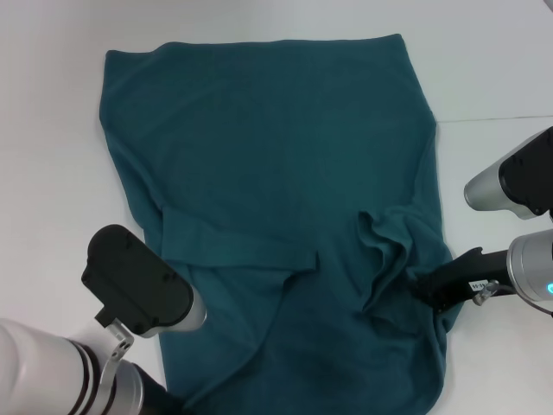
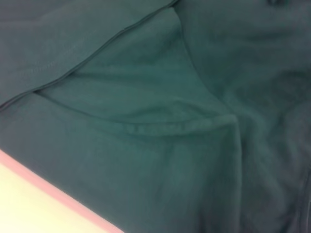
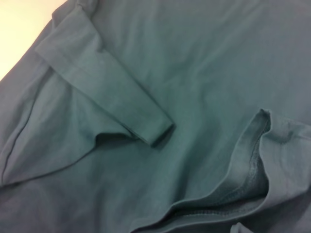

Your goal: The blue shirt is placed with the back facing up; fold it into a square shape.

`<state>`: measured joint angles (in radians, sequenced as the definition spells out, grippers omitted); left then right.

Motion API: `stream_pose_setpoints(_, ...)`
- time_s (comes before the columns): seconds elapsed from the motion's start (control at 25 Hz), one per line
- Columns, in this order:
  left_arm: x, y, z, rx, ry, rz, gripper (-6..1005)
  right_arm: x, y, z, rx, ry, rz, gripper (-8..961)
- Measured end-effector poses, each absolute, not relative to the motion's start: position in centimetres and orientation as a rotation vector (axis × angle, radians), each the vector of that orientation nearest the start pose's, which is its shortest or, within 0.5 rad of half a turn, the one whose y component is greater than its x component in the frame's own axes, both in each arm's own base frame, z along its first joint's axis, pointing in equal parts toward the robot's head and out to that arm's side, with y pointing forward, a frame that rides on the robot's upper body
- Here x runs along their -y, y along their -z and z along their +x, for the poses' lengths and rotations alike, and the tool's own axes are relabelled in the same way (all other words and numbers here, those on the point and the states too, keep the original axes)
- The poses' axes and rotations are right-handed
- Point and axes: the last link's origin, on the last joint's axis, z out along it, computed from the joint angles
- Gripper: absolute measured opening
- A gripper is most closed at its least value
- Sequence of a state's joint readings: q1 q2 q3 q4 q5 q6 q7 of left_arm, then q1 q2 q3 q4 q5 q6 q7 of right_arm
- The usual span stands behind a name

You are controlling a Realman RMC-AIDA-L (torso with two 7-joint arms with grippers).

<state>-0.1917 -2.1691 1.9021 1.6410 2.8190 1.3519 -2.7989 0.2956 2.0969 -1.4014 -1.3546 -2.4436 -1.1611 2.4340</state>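
Head view: the blue shirt (image 1: 276, 199) lies spread on the white table (image 1: 52, 173), plain side up, with no lettering visible on it. Its far edge is straight, and both sides have been turned inward. A long folded sleeve (image 1: 242, 246) lies flat across the left half, its cuff ending near the middle of the shirt. On the right half the cloth is bunched into a raised fold (image 1: 389, 246). The right gripper (image 1: 425, 290) reaches in from the right edge of the table at that bunched fold, its dark fingers touching the cloth; whether its jaws are clenched on the fabric or released I cannot tell. A small white label sits on that gripper's body, but its writing is too small to read. The left gripper (image 1: 151, 393) sits low at the near left corner of the shirt, mostly hidden behind its own wrist, and the state of its jaws cannot be told.

Left wrist view: close-up of the shirt (image 2: 170, 145) with a stitched hem crossing it and a strip of pale table (image 2: 34, 204) at one corner.

Right wrist view: the folded sleeve (image 3: 102, 82) lies flat on the shirt, its cuff pointing toward a lifted, curled hem (image 3: 243, 170) that shows the fuzzy inner side.
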Motion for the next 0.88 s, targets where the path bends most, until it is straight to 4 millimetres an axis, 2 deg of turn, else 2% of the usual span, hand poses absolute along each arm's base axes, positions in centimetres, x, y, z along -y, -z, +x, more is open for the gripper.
stream_pose_setpoints(0.32, -26.4, 6.7, -19.3, 0.816, -0.629, -2.507, 58, -33.8, 0.2, 24.8, -0.984, 0.131, -2.406, 63)
stream_pose_setpoints(0.64, -26.7, 5.4, -19.7, 0.808, -0.654, -2.500, 51, -33.6, 0.0, 24.0, -0.974, 0.127, -2.437, 64)
stream_pose_setpoints(0.88, -27.4, 3.8, -19.9, 0.804, -0.632, -2.476, 48, -32.5, -0.1, 23.2, -0.916, 0.105, -2.514, 64)
